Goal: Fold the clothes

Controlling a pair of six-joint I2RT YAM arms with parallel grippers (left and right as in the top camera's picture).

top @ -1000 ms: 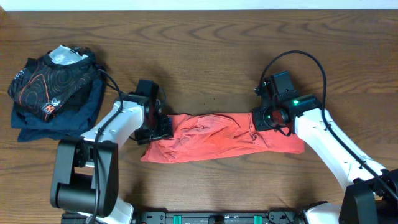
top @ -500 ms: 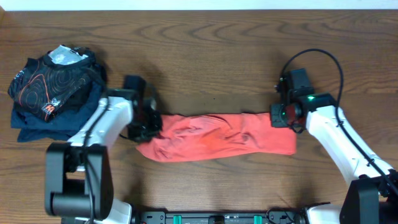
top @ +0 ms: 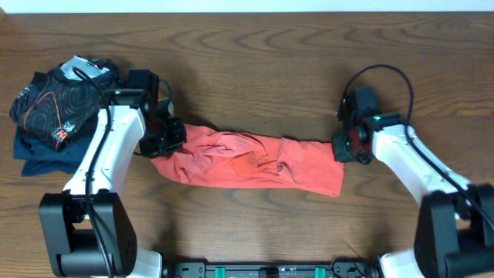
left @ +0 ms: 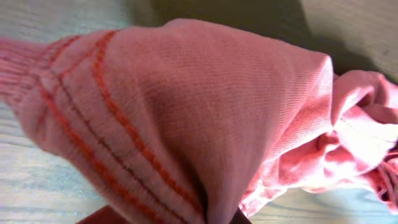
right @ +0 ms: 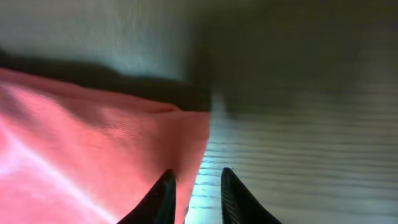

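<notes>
While we stretch the T-shirt (top: 247, 158) flat for folding | left gripper (top: 166, 137) clamps its left end | right gripper (top: 345, 145) slightly parted at right corner, grip unclear.

My bench here is a dark brown wood-grain table (top: 255, 54), evenly lit, only soft shadows. Pale strip (top: 247, 5) along the far edge, can't tell if it's wall or floor. Black rail (top: 231, 271) with green bits at the near edge.
</notes>
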